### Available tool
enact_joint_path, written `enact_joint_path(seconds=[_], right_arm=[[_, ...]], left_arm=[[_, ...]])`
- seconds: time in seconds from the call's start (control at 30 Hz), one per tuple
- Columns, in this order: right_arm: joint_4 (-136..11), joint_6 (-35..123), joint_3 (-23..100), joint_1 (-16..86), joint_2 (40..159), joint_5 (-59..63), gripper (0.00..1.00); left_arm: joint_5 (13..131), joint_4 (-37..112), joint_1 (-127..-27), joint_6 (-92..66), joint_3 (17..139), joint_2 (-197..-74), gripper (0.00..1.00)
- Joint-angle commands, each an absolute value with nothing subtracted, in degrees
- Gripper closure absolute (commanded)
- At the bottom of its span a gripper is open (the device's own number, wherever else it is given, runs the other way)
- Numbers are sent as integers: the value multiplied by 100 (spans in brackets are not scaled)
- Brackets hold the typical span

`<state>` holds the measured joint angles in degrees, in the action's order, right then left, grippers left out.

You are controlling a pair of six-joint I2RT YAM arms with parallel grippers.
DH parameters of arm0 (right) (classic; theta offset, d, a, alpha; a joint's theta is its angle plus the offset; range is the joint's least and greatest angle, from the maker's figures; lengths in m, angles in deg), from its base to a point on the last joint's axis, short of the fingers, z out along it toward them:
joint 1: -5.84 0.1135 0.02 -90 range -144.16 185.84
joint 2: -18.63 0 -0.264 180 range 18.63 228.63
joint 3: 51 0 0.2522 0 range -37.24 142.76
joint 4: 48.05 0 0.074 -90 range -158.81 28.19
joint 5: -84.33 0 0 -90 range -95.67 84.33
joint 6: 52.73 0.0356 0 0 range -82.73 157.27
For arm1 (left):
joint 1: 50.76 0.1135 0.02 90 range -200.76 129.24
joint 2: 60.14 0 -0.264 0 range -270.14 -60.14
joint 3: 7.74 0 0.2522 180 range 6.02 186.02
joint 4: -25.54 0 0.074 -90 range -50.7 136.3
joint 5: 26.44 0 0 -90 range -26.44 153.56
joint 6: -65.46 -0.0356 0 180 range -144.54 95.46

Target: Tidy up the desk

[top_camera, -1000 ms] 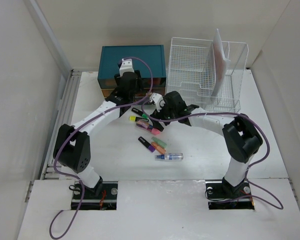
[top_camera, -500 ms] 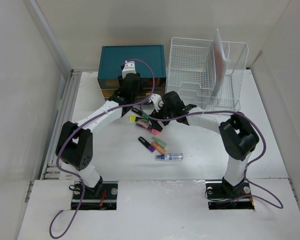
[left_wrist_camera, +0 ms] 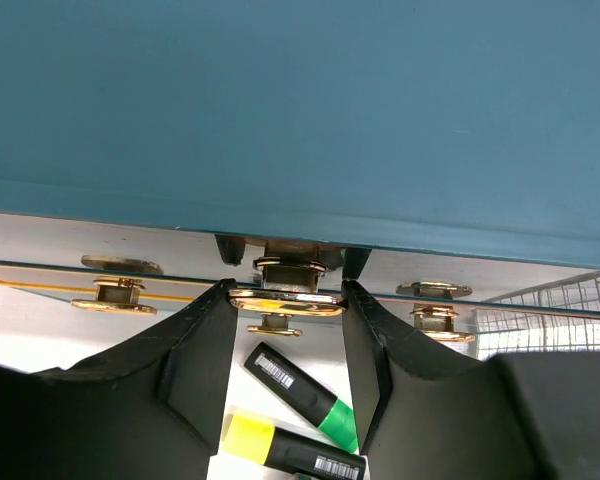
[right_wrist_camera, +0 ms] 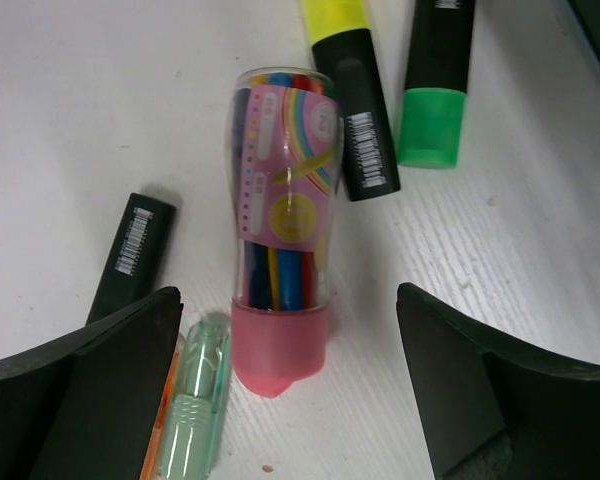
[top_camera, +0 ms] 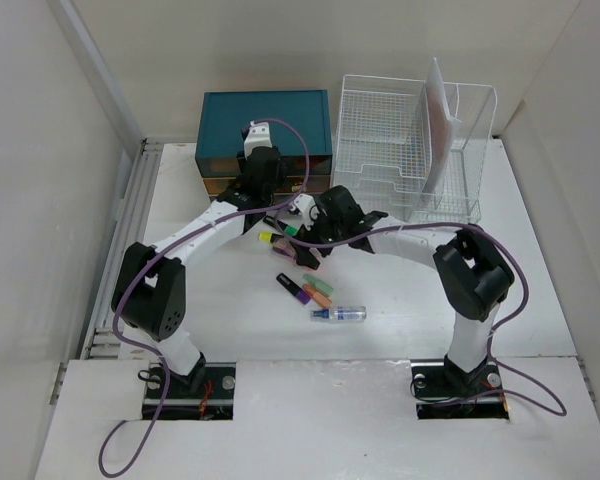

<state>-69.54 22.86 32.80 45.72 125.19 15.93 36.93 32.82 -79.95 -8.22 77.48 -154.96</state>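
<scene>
Step in hand: drawer opening; pen tube pick-up pending.
The desk lies under both arms, teal drawer chest at its far edge. Left end effector clamped on gold handle; next likely a straight pull back. Right end effector, jaws wide apart, above pink-capped pen tube; needs descent, then closing.

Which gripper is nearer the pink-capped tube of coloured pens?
Right. The right gripper hangs directly over the tube, open fingers either side of it. The left gripper is further back at the teal drawer chest, fingers closed on its gold handle.
</scene>
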Motion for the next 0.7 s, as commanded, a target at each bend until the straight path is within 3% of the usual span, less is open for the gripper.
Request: enact_joint_path(seconds=[0.0, 0.17, 0.3, 0.53, 0.67], right_arm=[[-6779, 2286, 3448, 4697, 12664, 1736, 7], [-6779, 2286, 3395, 4750, 12726, 1621, 7], [-6779, 2286, 3395, 4750, 12779, 1569, 13], [-6779, 2286, 3343, 4802, 12779, 1569, 38], [-6779, 2233, 3290, 4803, 12779, 1569, 58]], left_arm=[[3499, 2981, -7916, -898, 8029, -15453, 65], [3552, 2981, -7862, -898, 8029, -15453, 69], [3604, 2981, -7862, -898, 7898, -15384, 74], [3605, 2814, -7862, -740, 7423, -15129, 80], [3605, 2814, -7915, -740, 7273, -14987, 80]])
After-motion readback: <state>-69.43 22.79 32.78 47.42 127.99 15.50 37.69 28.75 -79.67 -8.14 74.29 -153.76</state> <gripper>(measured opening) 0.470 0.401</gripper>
